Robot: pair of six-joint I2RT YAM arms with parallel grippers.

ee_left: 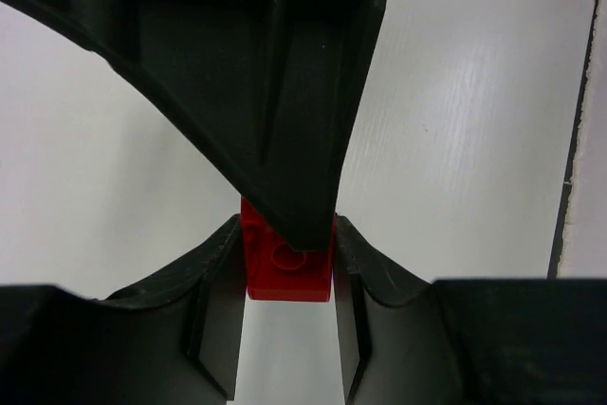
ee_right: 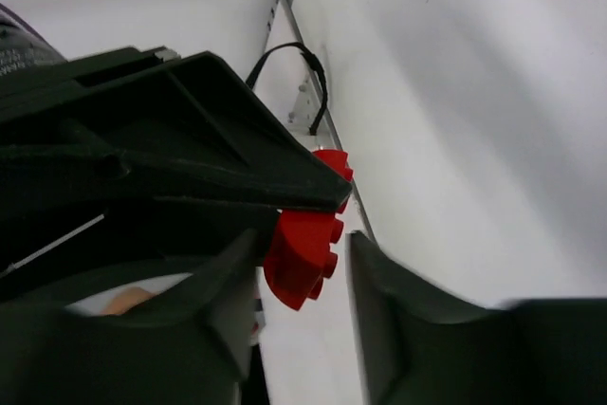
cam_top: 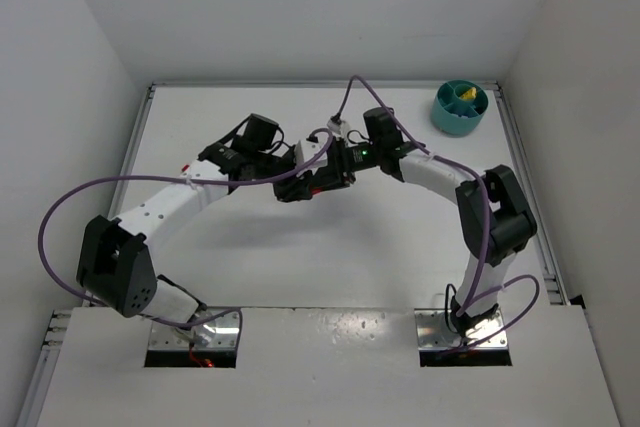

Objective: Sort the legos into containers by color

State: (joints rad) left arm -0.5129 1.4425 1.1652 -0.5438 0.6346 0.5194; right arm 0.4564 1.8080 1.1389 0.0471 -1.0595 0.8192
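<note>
Left gripper (ee_left: 287,234) clamping red lego (ee_left: 285,279), right gripper (ee_right: 303,242) narrowly around it, contact unclear

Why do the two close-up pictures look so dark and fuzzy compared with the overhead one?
Left wrist: black fingers crowd the lens, dark and soft; the red brick is clearer. Right wrist: likewise blurred foreground. Top external: even light, sharp, faint shadows.

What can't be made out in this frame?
Red brick: partly hidden in top external under the meeting grippers.
Right gripper: in the right wrist view its grip on the brick is unclear; the left gripper covers the contact.
Teal tub: compartments too small in top external.
</note>
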